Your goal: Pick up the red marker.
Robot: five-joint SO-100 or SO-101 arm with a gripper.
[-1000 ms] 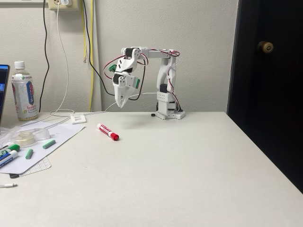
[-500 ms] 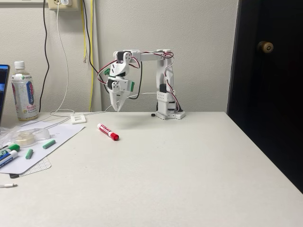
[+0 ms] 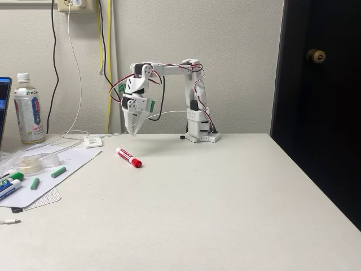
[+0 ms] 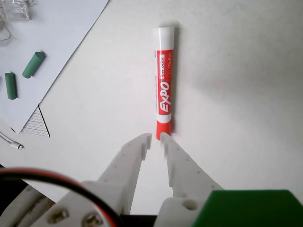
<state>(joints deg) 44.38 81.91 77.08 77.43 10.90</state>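
The red marker point(image 3: 128, 157) lies flat on the white table, left of centre in the fixed view, with its red cap end toward the camera. My gripper point(image 3: 133, 134) hangs above and slightly behind it, pointing down, apart from it. In the wrist view the marker point(image 4: 164, 82) runs straight up from my gripper point(image 4: 156, 138), one end just past the fingertips. The white fingers point(image 4: 130, 158) stand nearly together with only a thin slit between them, holding nothing.
A sheet of paper point(image 3: 62, 164) at the left carries green caps point(image 3: 57, 171), a tape roll point(image 3: 31, 164) and other markers point(image 3: 10, 183). A drink bottle point(image 3: 27, 110) stands at the back left. The arm's base point(image 3: 202, 134) sits at the back. A dark door point(image 3: 318, 101) lies beyond the table's right edge.
The arm has swung left and its gripper has come a little lower, from right of the marker to above it. The marker has not moved.
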